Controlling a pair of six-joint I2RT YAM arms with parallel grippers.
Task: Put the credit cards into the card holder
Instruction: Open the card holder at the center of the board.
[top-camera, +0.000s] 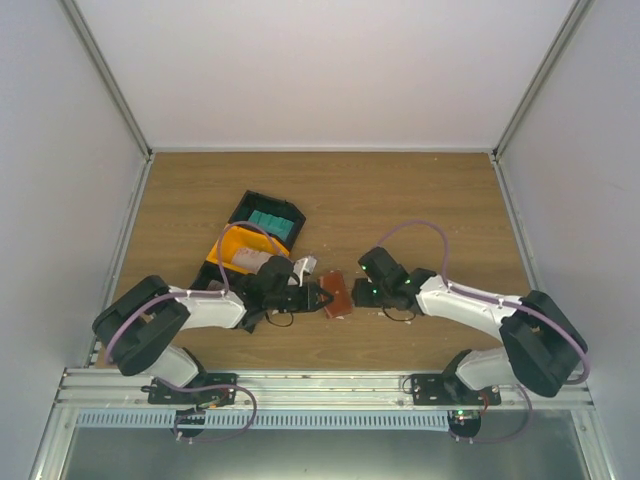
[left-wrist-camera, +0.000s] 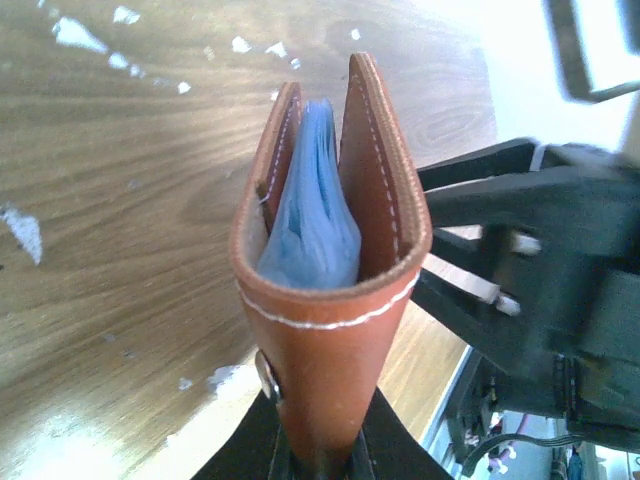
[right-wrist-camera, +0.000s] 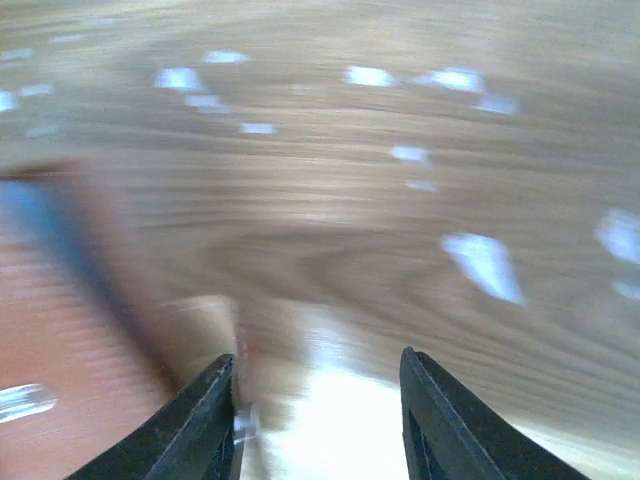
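My left gripper (left-wrist-camera: 325, 462) is shut on the folded end of the reddish-brown card holder (left-wrist-camera: 335, 300), holding it on edge with its mouth gaping away from the wrist camera. A bundle of bluish plastic sleeves (left-wrist-camera: 315, 215) sits between the two leather flaps. From above, the card holder (top-camera: 337, 295) hangs between both grippers near the table's middle front. My right gripper (right-wrist-camera: 320, 385) is open with nothing between its fingers, just right of the holder (right-wrist-camera: 60, 310), which is blurred. Teal credit cards (top-camera: 272, 222) lie in a black bin.
The black bin (top-camera: 250, 207) stands at the back left, with a yellow bin (top-camera: 222, 252) in front of it, partly under my left arm. My right gripper (left-wrist-camera: 520, 250) looms close beside the holder. White walls enclose the wooden table (top-camera: 420, 200).
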